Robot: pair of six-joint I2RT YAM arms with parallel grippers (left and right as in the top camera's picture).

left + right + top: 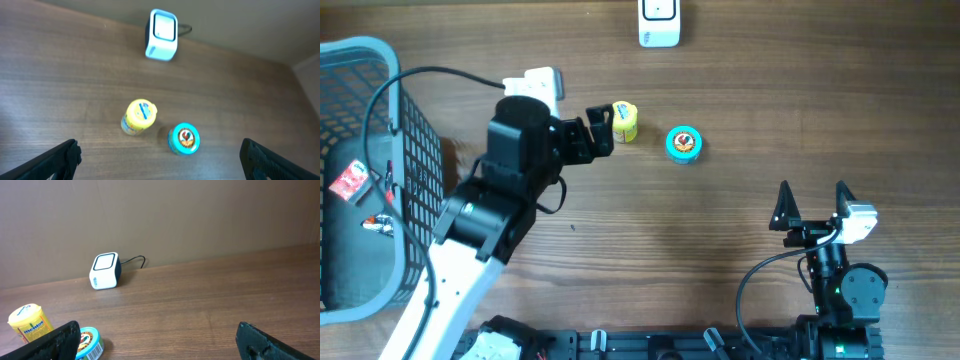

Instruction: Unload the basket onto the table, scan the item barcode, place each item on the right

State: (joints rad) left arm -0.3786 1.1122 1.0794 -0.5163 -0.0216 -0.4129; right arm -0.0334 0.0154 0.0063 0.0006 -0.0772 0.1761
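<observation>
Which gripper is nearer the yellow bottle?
Left. The left gripper is high above the table, well away from the yellow bottle, jaws open; the right gripper is far off, beyond the teal tin.

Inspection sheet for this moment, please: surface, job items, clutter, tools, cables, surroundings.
Surface: wooden table, bare wood, no spills seen.
Job's things: yellow bottle upright, beside but apart from teal tin; white scanner at the far edge.
Clutter: blue basket at the left, red packet inside.
Tools: left tool open, high above the table; right tool open, holding nothing.
Cables: black cable looping over the left arm; scanner cable behind the scanner.
Surroundings: plain wall behind the table.
</observation>
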